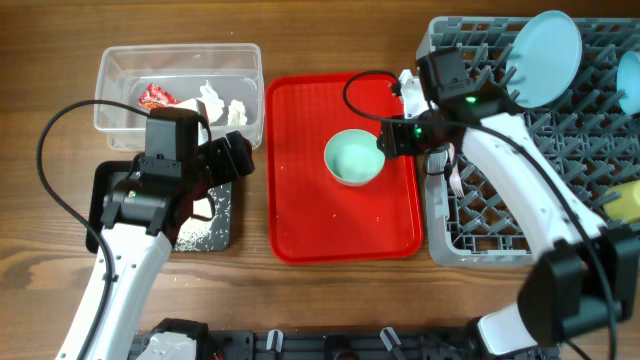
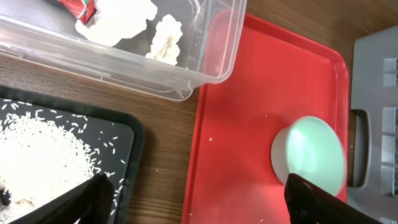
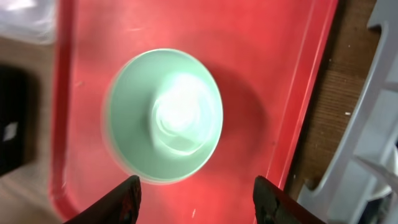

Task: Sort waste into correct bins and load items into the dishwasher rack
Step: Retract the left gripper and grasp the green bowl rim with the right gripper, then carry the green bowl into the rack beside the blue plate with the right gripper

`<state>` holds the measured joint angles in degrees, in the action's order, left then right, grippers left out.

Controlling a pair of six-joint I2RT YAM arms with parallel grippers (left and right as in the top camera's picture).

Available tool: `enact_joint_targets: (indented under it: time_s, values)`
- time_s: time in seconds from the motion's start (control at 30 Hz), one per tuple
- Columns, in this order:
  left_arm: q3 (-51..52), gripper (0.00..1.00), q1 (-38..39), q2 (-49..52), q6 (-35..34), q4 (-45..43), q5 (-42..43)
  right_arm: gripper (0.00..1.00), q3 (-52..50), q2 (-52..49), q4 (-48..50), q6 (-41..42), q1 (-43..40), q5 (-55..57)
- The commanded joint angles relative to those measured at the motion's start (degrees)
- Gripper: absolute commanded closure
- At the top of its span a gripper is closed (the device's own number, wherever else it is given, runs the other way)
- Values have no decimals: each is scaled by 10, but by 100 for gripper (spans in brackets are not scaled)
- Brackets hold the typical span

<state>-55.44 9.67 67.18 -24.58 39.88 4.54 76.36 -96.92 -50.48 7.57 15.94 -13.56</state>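
Note:
A pale green bowl (image 1: 353,157) stands upright on the red serving tray (image 1: 300,210); it also shows in the left wrist view (image 2: 311,155) and the right wrist view (image 3: 165,115). My right gripper (image 1: 392,138) is open and empty just right of the bowl (image 3: 196,202). My left gripper (image 1: 232,158) is open and empty (image 2: 199,202) over the gap between the black tray (image 1: 225,215) and the red tray. The clear tub (image 1: 120,70) holds the red-and-white wrapper (image 1: 155,96) and white tissue scraps (image 1: 225,105). Rice crumbs (image 2: 37,149) lie in the black tray. The grey rack (image 1: 500,215) holds the pale blue plate (image 1: 545,58) and the yellow cup (image 1: 625,200).
Another pale blue dish (image 1: 630,80) sits at the rack's far right edge. A white utensil (image 1: 455,178) lies at the rack's left side. Black cables loop over the table by both arms. Bare wood runs along the front edge.

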Motion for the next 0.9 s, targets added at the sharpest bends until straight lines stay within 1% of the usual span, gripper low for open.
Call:
enact_joint_targets:
  time_s: [0.0, 0.1, 0.27, 0.3, 0.37, 0.4, 0.5, 0.53, 0.57, 0.73, 0.87]
  values:
    - [-2, 11, -3, -3, -3, 1, -1, 42, 8, -50, 12, 46, 3, 29]
    - [-2, 10, -3, -3, -3, 0, -1, 46, 8, -93, 16, 46, 8, -3]
    - [-2, 9, -3, -3, -3, 0, -1, 48, 8, -141, 23, 45, 21, -6]
    - [-2, 9, -3, -3, -3, 0, -1, 52, 8, -151, 24, 45, 24, -2]
    - [-2, 9, -3, -3, -3, 0, -1, 66, 8, -157, 24, 46, 25, 2]
    - [-2, 9, -3, -3, -3, 0, -1, 71, 8, -157, 25, 47, 25, 2]
    - [-2, 9, -3, -3, -3, 1, -1, 82, 13, -149, 24, 51, 21, 5]
    - [-2, 9, -3, -3, -3, 1, -1, 92, 18, -143, 19, 51, 17, 12]
    - [-2, 9, -3, -3, -3, 1, -1, 96, 22, -137, 17, 51, 16, 18]
    - [-2, 9, -3, -3, -3, 0, -1, 96, 43, -64, 6, 42, -2, 84]
    - [-2, 9, -3, -3, -3, 0, -1, 96, 58, 17, 11, 27, -18, 187]
